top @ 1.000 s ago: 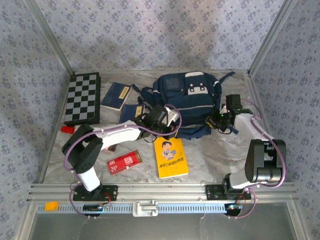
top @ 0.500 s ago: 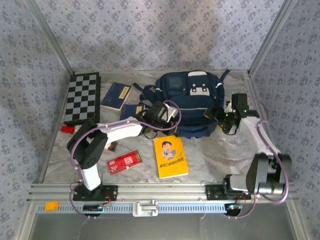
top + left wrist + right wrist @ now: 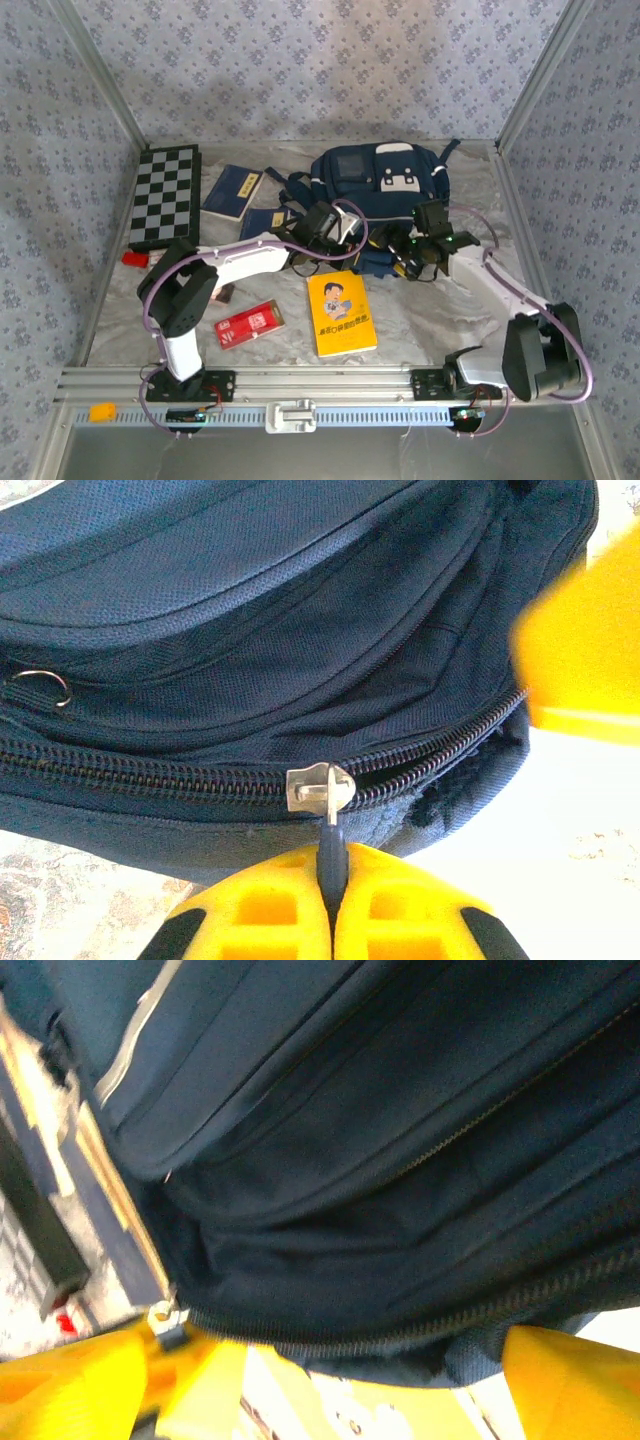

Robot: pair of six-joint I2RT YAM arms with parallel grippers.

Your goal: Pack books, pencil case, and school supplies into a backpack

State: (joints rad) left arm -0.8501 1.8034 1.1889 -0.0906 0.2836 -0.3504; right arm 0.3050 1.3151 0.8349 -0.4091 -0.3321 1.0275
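Top external view: low in the frame's centre lies the yellow book (image 3: pixel 341 314), with the red pencil case (image 3: pixel 250 323) to its left. Just above, the left gripper (image 3: pixel 340 245) and the right gripper (image 3: pixel 398 255) meet at the near edge of the navy backpack (image 3: pixel 385 180), which sits at upper centre. The left wrist view shows the left gripper clenched on the dark pull of the zipper slider (image 3: pixel 320 787). The right wrist view shows the right gripper's jaws spread, with the backpack's lower edge between them. Two navy books (image 3: pixel 232 190) lie left of the backpack, beside the chequered board (image 3: pixel 165 195).
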